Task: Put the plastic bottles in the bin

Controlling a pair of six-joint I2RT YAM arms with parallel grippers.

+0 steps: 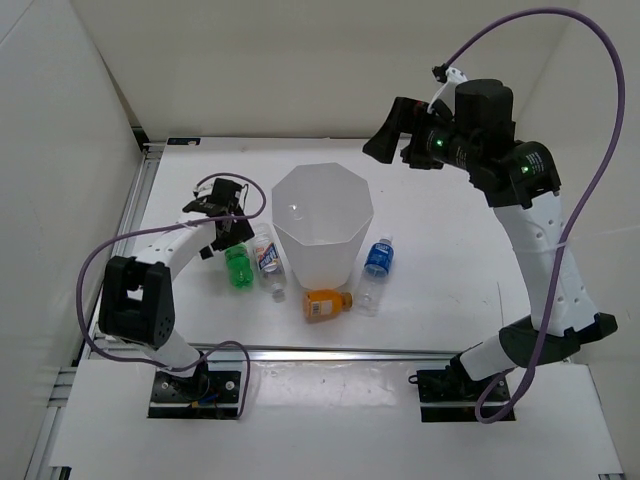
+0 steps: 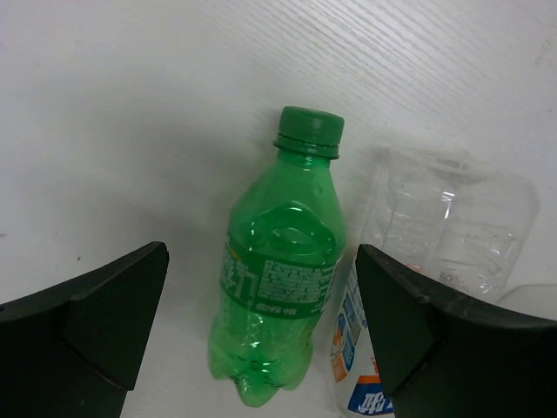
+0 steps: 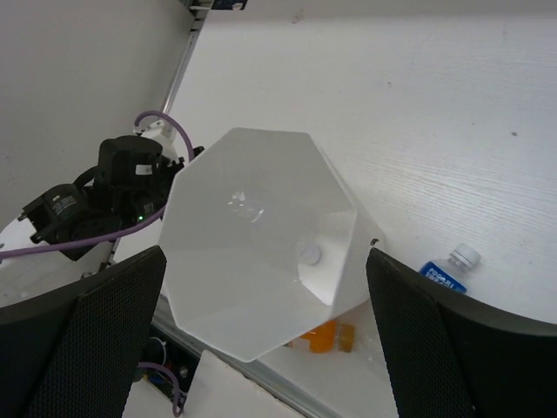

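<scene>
The green bottle [image 1: 237,267] lies left of the bin [image 1: 322,195], and my open left gripper [image 1: 225,222] hovers over it. In the left wrist view the green bottle [image 2: 278,270] lies between the spread fingers of the left gripper [image 2: 261,254], untouched. The clear bottle with the white label [image 1: 267,256] lies against its right side and also shows in the left wrist view [image 2: 357,335]. The squat orange bottle [image 1: 326,303] lies in front of the bin. The blue-labelled bottle [image 1: 378,258] lies to the bin's right, with a clear bottle body [image 1: 368,298] at its near end. My right gripper [image 1: 385,135] is open and empty, high above the bin [image 3: 261,287].
White walls stand at the left, back and right. A metal rail [image 1: 330,352] runs along the table's near edge. The left arm's purple cable [image 1: 95,262] loops at the left. In the right wrist view the bin's inside holds no bottle.
</scene>
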